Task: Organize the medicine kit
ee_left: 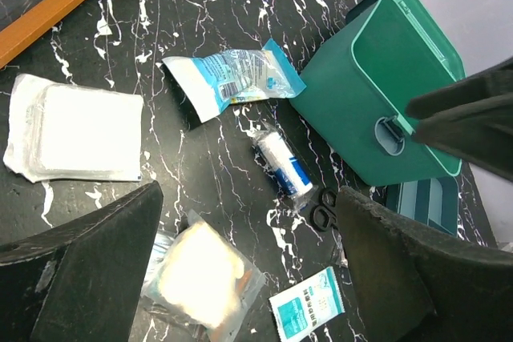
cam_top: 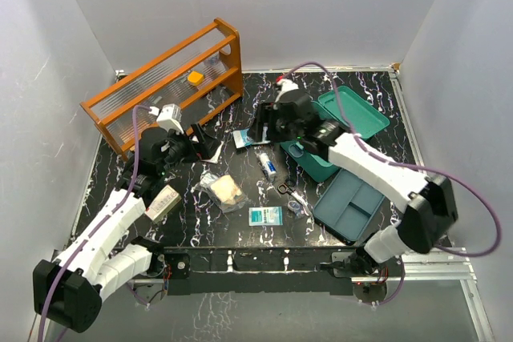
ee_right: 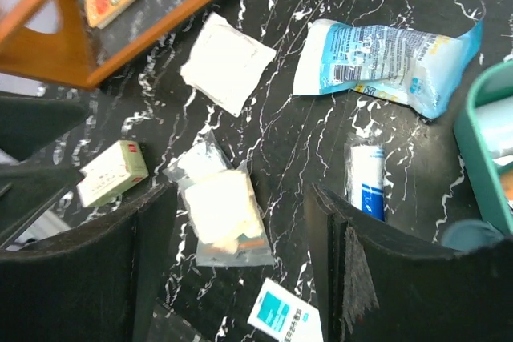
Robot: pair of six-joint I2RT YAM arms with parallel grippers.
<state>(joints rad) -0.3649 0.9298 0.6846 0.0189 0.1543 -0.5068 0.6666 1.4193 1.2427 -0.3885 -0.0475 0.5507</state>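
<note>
The teal-green medicine kit [cam_top: 319, 159] stands open at the right rear, its lid [cam_top: 357, 113] laid back; it also shows in the left wrist view [ee_left: 369, 110] and its rim in the right wrist view [ee_right: 481, 146]. Loose on the table lie a blue-white packet [cam_top: 244, 138] [ee_left: 232, 74] [ee_right: 393, 58], a bandage roll [cam_top: 268, 166] [ee_left: 282, 164] [ee_right: 366, 178], black scissors [cam_top: 286, 190] [ee_left: 323, 207], a clear bag with beige pads [cam_top: 224, 191] [ee_left: 200, 274] [ee_right: 224, 218] and a teal sachet [cam_top: 265, 215]. My left gripper [cam_top: 200, 148] [ee_left: 248, 270] and right gripper [cam_top: 260, 126] [ee_right: 240, 278] hover open and empty.
An orange wooden rack [cam_top: 164, 86] stands at the back left. A blue-grey divided tray [cam_top: 350, 204] lies in front of the kit. A white gauze pad [ee_left: 76, 130] [ee_right: 227, 62] and a small white-green box [cam_top: 163, 202] [ee_right: 112, 172] lie on the left.
</note>
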